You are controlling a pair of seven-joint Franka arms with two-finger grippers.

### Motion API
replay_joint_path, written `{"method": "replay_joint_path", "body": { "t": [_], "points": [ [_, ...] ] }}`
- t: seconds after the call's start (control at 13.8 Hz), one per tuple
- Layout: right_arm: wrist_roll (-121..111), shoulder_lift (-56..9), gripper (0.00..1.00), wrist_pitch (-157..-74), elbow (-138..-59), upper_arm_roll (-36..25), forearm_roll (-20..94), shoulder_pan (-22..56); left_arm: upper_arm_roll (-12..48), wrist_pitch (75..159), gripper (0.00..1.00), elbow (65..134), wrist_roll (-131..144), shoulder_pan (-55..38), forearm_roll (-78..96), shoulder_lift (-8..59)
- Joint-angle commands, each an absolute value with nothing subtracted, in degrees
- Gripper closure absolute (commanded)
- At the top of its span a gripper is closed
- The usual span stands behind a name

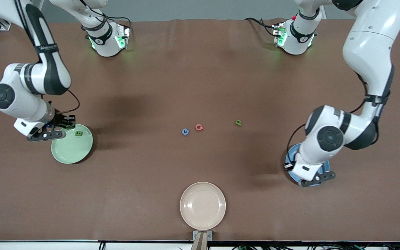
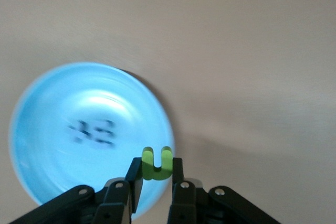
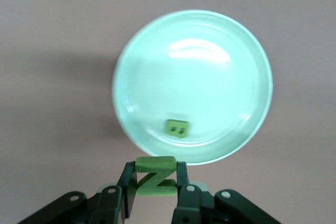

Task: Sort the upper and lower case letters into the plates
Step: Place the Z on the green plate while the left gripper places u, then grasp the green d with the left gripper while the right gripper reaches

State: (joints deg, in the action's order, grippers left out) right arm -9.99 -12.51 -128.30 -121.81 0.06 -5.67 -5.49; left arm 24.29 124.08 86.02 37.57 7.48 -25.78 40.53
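Front view: two Franka arms work at opposite ends of a brown worktop (image 1: 200, 69), each hovering at a plate with a letter in its grip. The right hand (image 3: 155, 188) is clenched on a green letter Z (image 3: 155, 178) just at the rim of the pale green plate (image 1: 68, 152), which sits toward the right arm's end of the worktop and already holds one green letter B (image 1: 78, 133). The left hand (image 2: 154, 183) grasps a lime green letter u (image 2: 157, 163) over the edge of the blue plate (image 2: 47, 103) at the left arm's end; a dark blurred marking shows inside that plate, though whether it is a letter cannot be told.

Three letters lie loose near the middle of the worktop, well apart from both plates: a blue letter (image 1: 185, 131) touching nothing, a red letter (image 1: 199, 127) just beside it, and a green letter (image 1: 238, 122) toward the left arm's end.

A beige plate (image 1: 186, 215), nearest the front camera, holds nothing.

By this reckoning the sorting is roughly at its midpoint: one letter set down for certain, two held and not yet released over their plates, and three waiting to be collected.
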Motion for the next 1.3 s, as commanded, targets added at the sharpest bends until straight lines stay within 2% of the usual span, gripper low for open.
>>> {"method": "replay_joint_path", "body": {
  "t": [0.0,0.43,0.65,0.8,0.87,0.94,1.01,1.08,1.23],
  "points": [
    [-9.6,-19.5,0.85,-131.0,-119.2,1.3,-6.4,-6.8,24.7,122.9,0.99,88.1,29.3,11.5,-26.3,39.4],
    [-9.0,-26.0,0.84,-137.6,-118.7,1.6,-5.9,-6.9,24.4,123.7,0.96,88.0,20.0,15.5,-26.7,42.4],
    [-9.0,-27.4,0.84,-137.8,-117.1,1.6,-5.9,-6.8,24.4,123.9,0.87,87.9,19.9,15.4,-26.7,43.4],
    [-9.1,-27.4,0.81,-137.9,-117.1,1.6,-6.0,-6.8,24.3,124.6,0.87,87.9,19.9,15.3,-26.6,43.6],
    [-9.1,-27.4,0.67,-137.8,-117.1,1.6,-6.0,-6.7,24.3,124.6,0.77,87.9,20.0,15.3,-26.6,43.9],
    [-9.0,-27.3,0.32,-137.3,-116.9,1.6,-6.0,-6.5,24.3,124.6,0.48,87.9,20.6,15.2,-26.5,43.9],
    [-8.7,-26.7,0.05,-136.9,-116.9,1.7,-6.0,-6.3,24.3,124.5,0.07,88.4,21.1,15.2,-26.3,43.5],
    [-8.6,-25.8,0.04,-135.2,-116.9,1.8,-6.0,-6.1,24.7,124.0,0.0,89.5,20.3,15.6,-26.3,42.5],
    [-7.5,-22.9,0.04,-130.2,-116.7,2.2,-6.0,-4.8,25.5,121.9,0.0,93.7,21.0,15.6,-25.8,37.8]
  ]
}}
